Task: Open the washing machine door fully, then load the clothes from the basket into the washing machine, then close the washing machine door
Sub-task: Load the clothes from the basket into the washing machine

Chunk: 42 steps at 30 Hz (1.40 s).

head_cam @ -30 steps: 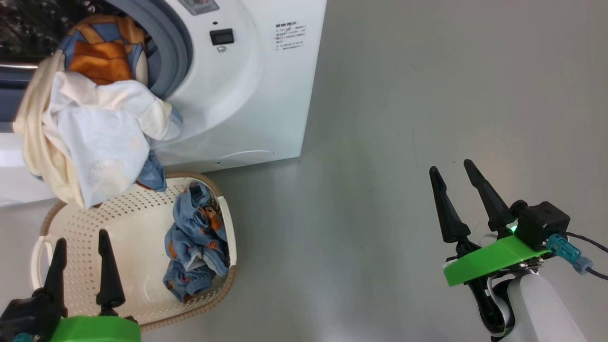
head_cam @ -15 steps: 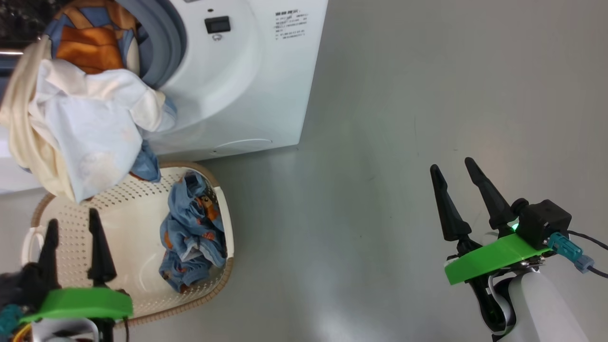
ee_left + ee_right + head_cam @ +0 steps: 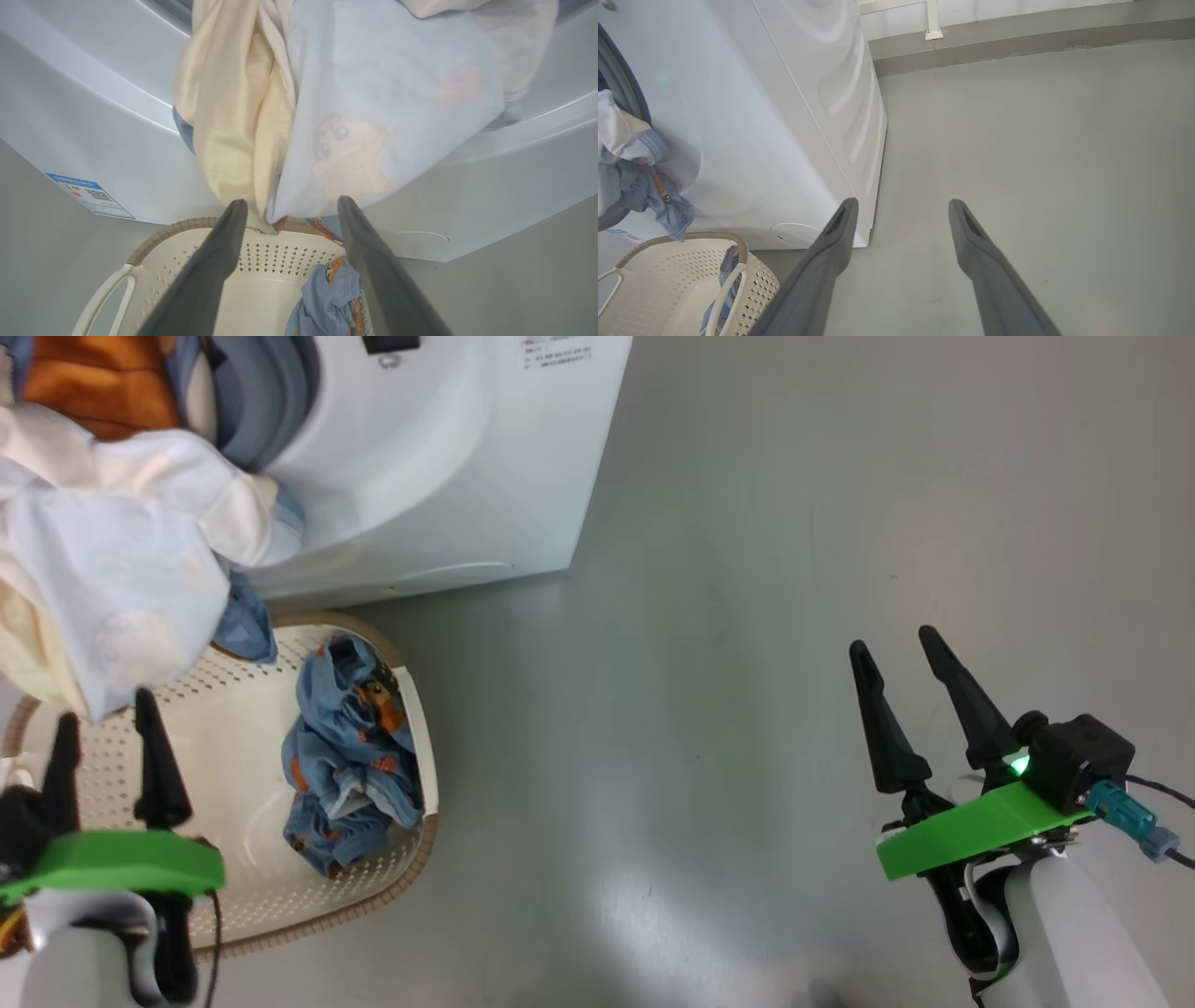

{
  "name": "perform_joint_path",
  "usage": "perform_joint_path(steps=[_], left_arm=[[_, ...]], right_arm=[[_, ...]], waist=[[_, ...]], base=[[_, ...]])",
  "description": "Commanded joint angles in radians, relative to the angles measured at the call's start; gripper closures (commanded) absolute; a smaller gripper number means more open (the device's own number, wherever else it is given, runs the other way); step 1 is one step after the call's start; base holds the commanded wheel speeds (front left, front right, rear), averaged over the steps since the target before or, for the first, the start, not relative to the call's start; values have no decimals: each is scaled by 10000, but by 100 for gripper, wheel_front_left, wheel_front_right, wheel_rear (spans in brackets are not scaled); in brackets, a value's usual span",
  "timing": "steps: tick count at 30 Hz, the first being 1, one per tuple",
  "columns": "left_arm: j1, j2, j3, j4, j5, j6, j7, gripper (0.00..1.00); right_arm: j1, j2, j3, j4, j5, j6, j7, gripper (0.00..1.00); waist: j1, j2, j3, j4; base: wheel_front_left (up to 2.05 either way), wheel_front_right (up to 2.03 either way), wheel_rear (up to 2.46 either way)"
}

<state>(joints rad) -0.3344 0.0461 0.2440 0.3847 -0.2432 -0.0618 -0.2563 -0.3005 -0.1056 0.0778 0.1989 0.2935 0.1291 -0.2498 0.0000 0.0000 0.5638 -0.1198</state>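
Blue cotton printed with orange cartoons, one of the clothes [image 3: 350, 756], lies crumpled against the side wall of the cream basket [image 3: 422, 845]. A cream and white garment [image 3: 112, 569] hangs half out of the washing machine [image 3: 439, 476], drooping over the basket. Both look light, limp and likely to slide, so a raised fold is probably the best place to pinch. The left gripper [image 3: 105, 709] hovers above the basket, fingers spread and empty. The right gripper [image 3: 892, 641] is spread too, over bare floor [image 3: 747, 616]. A blue label sticker [image 3: 91, 196] shows a QR code, but its print is too small to read.
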Motion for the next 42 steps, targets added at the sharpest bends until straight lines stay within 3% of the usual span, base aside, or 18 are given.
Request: perform_joint_path(steps=[1,8,16,22,28,29,30,31,42], left_arm=[[-37,338,351,-122,39,-34,-55,0],[-880,674,376,331,116,-391,-55,0],[-1957,1401,-532,1155,-17,-671,-55,0],[-2790,2243,-2070,1389,-1142,-685,-55,0],[-3503,2699,-2383,1431,-2013,-687,-55,0],[-3593,2729,-2372,1444,-2136,-687,-55,13],[-3657,2780,-2424,1464,-2199,-687,-55,62],[-3710,2805,-2449,1461,-2280,-687,-55,100],[-3124,2726,-2486,620,-2746,-688,-55,100]], right_arm=[[10,-60,174,-259,-3,16,-120,0],[-102,-4,193,-336,-53,16,-120,0],[-212,103,274,-358,-60,16,-120,0],[-332,205,304,-360,-8,16,-120,0],[-362,291,289,-340,20,16,-120,0],[-377,303,293,-333,26,16,-120,0],[-391,314,297,-321,31,16,-120,0],[-402,324,294,-308,39,16,-120,0],[-398,385,171,-149,36,16,-120,0]], waist=[[0,0,180,-60],[0,0,620,-128],[0,0,995,-263],[0,0,1284,-461],[0,0,1466,-552],[0,0,1478,-567],[0,0,1480,-580],[0,0,1476,-587],[0,0,926,-429]], base=[[0,0,0],[0,0,0],[0,0,0],[0,0,0],[0,0,0],[0,0,0],[0,0,0],[0,0,0],[0,0,0]])
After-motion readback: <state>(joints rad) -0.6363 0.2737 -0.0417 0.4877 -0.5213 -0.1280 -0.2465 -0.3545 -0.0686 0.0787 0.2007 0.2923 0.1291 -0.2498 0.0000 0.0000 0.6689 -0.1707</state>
